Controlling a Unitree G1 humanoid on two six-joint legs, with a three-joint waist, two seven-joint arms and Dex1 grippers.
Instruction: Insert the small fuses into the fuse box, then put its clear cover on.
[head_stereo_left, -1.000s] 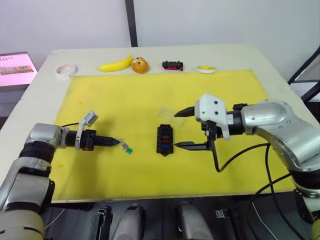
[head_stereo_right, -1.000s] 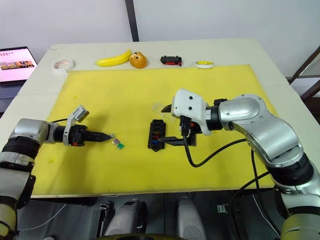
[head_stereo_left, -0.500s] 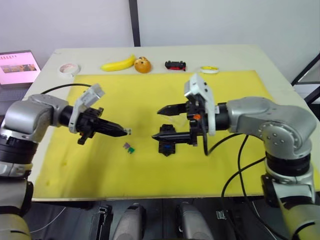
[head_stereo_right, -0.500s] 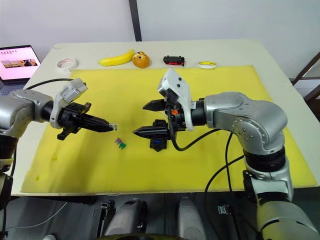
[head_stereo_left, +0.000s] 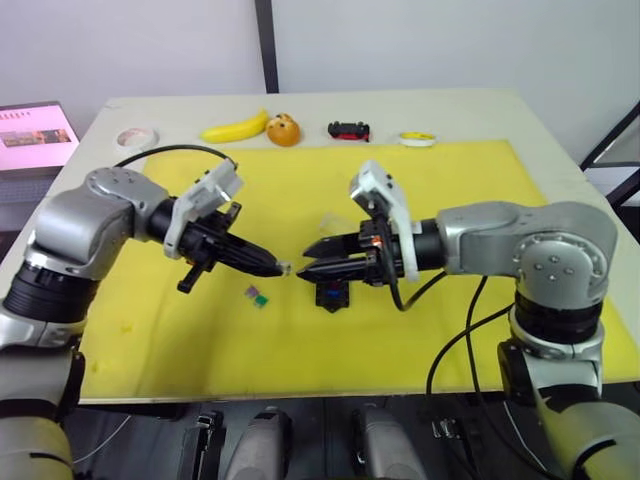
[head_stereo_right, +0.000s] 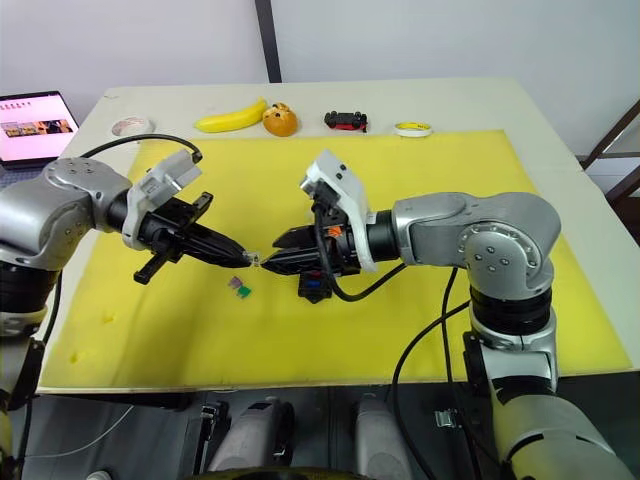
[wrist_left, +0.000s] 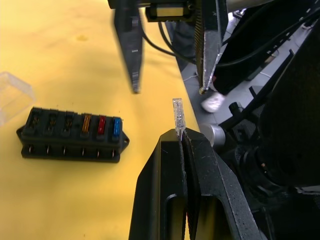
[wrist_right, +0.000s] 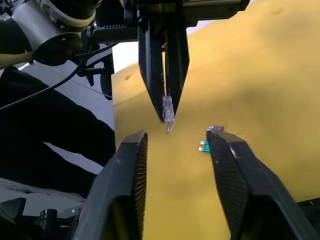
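At centre frame the left gripper (wrist_left: 181, 137) pinches a clear fuse (wrist_left: 178, 116) between clenched fingers, held above the yellow mat (head_stereo_left: 450, 170). Facing it tip to tip, the right gripper (wrist_right: 172, 140) hangs with fingers spread, grasping nothing. Two loose fuses (head_stereo_left: 257, 295) lie lower left of centre. The fuse box (wrist_left: 72, 133) sits at centre, the clear cover (wrist_left: 12, 95) just beyond it.

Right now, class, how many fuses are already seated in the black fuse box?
3: an orange, a red and a blue one side by side at one end of the fuse box. Its other three visible slots look empty; a second row cannot be seen.
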